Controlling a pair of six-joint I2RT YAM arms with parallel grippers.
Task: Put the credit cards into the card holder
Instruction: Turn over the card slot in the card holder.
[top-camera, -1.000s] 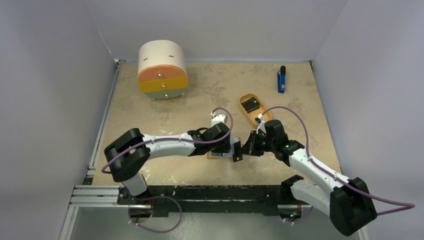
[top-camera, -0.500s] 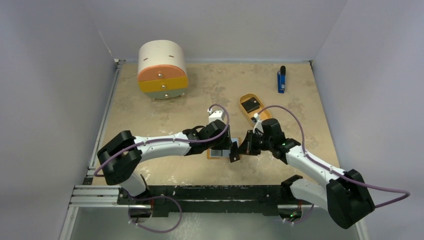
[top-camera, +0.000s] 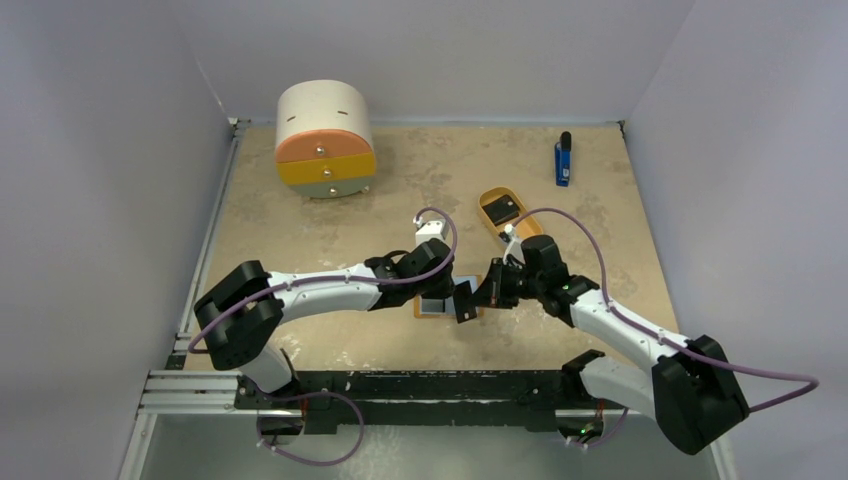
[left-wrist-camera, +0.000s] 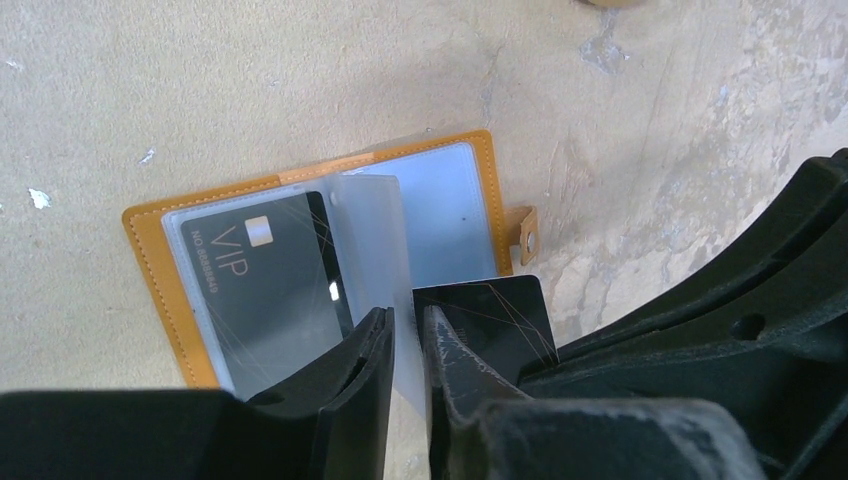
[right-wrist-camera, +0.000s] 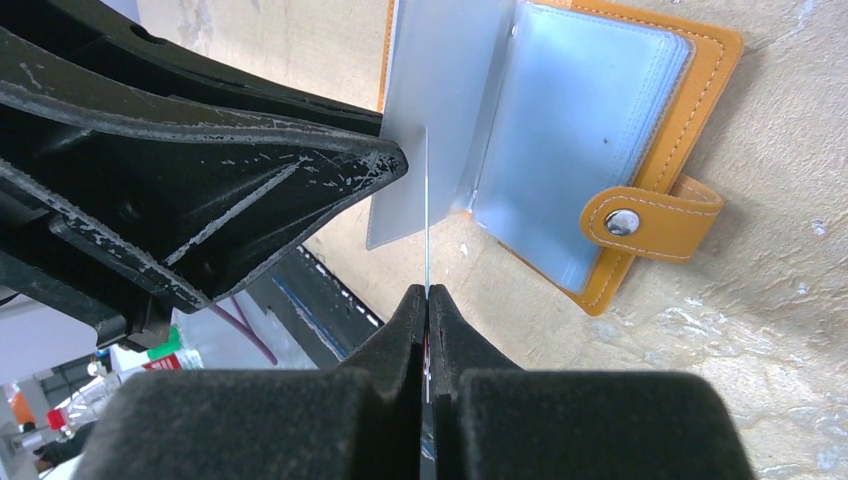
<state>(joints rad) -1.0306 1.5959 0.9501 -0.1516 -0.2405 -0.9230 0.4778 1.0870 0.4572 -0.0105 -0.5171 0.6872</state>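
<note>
The orange card holder (left-wrist-camera: 150, 260) (right-wrist-camera: 700, 90) (top-camera: 421, 312) lies open on the table. A black VIP credit card (left-wrist-camera: 260, 270) sits in its left pocket. One clear sleeve (left-wrist-camera: 370, 220) (right-wrist-camera: 440, 80) stands up from it, and my left gripper (left-wrist-camera: 407, 315) (top-camera: 447, 297) is closed to a narrow gap on that sleeve. My right gripper (right-wrist-camera: 427, 290) (top-camera: 478, 298) is shut on a second black credit card (left-wrist-camera: 500, 310) (right-wrist-camera: 427, 200), held on edge just right of the raised sleeve. Another black card (top-camera: 505, 210) lies in the tan oval tray (top-camera: 527, 238).
The holder's snap tab (right-wrist-camera: 625, 222) (left-wrist-camera: 522, 232) sticks out on its right side. A round drawer cabinet (top-camera: 323, 140) stands at the back left and a blue-and-black stick (top-camera: 563, 160) at the back right. Both arms meet over the holder at the table's near middle.
My left jaws widened, then narrowed onto the clear sleeve. The right gripper has shifted a little to the left with its card, closer to the holder.
</note>
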